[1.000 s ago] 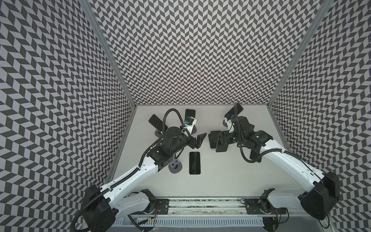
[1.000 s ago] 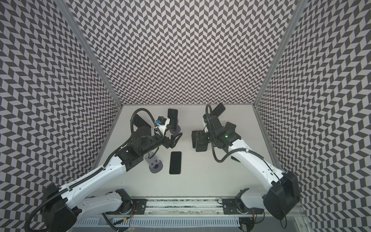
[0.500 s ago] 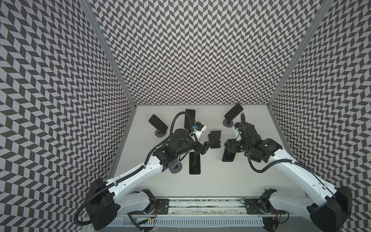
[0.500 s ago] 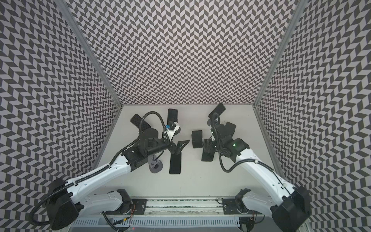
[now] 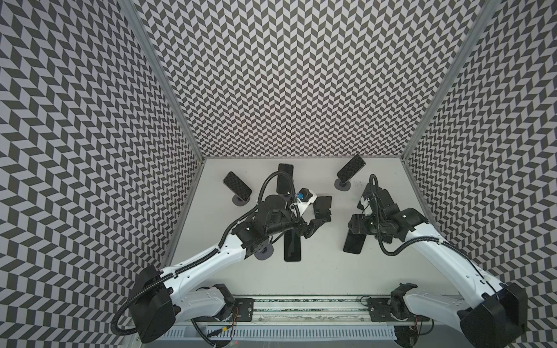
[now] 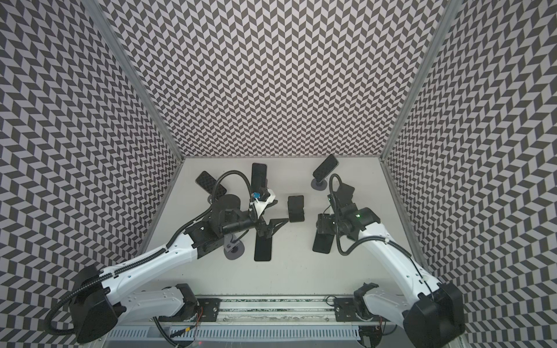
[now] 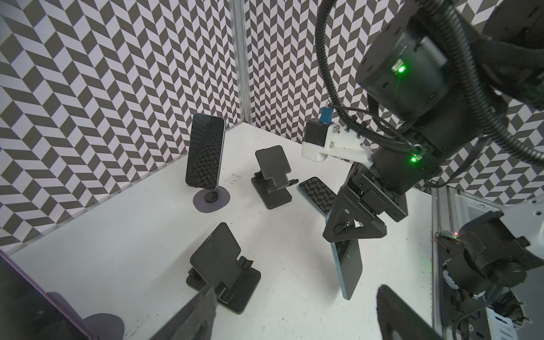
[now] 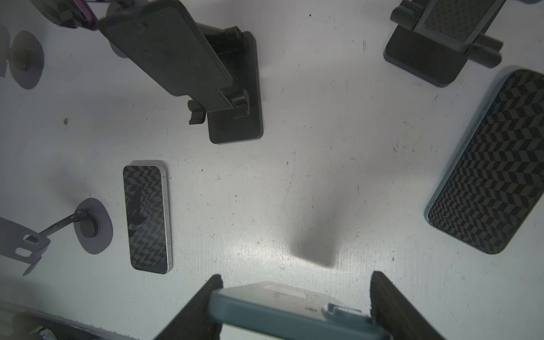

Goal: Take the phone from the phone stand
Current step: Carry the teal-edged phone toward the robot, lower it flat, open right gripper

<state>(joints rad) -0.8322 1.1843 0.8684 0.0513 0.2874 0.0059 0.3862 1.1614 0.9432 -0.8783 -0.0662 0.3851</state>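
Here, the right gripper (image 8: 295, 278) is closed across the width of the phone (image 8: 288, 312). Its dark fingers (image 8: 197, 309) press the two long edges of the pale blue-grey casing. The phone hangs tilted below the jaws, clear of every stand. Its lower end is a little above the white table (image 5: 331, 271). The left gripper (image 7: 294, 294) stands open and empty.

The black stand (image 7: 223, 273) nearby is bare: a matte hinged plate with two small lip hooks, set on a flat rectangular base. A second phone (image 8: 147, 217) lies flat on the table, its glossy face mirroring the chevron walls.

Handling, as judged: the phone is a thin, stiff slab, dense for its size, with a smooth glass face and rounded frame that are likely to be slippery. The long edges offer the firmest hold. A grip nearer mid-length would resist pivoting better than the present one close to an end. The glass is fragile, so it should be lowered flat and gently.
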